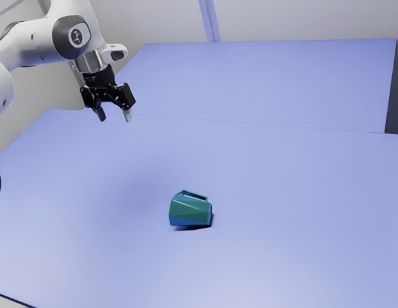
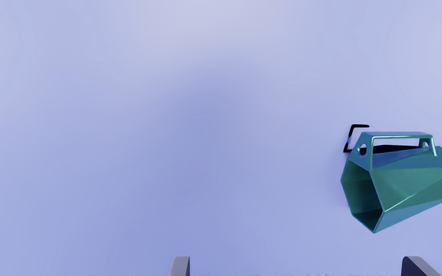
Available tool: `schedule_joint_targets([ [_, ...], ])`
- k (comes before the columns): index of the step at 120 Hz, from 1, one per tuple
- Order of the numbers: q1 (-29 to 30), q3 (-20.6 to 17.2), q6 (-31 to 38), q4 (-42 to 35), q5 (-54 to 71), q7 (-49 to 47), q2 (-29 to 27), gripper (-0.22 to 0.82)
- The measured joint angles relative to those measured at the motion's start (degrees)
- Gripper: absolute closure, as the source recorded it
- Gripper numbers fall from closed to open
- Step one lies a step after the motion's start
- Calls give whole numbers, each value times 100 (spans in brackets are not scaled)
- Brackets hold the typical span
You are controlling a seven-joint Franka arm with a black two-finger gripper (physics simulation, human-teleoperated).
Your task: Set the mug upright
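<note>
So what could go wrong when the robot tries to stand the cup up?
The mug lies on its side, so a nudge might tip it over further. Its handle sticks out, and the open fingers could bump it. They also hang high above the table, so a crooked approach might miss.

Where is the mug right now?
The mug lies on its side on the table, lower than the open pincer and farther toward the exterior view's right.
</note>
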Motion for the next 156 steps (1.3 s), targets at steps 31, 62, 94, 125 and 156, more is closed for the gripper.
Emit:
schedule_joint_targets([
  [31, -4, -19, -26, -97, -10, 45, -54, 0],
  [62, 134, -138, 529, -1888, -1269, 209, -875, 0],
  [94, 413, -172, 2185, -4087, -3593, 965, -1278, 0],
  [125, 30, -363, 3047, -4476, -4927, 2061, -736, 0],
  [156, 233, -376, 3224, -4730, -5807, 3012, -416, 0],
])
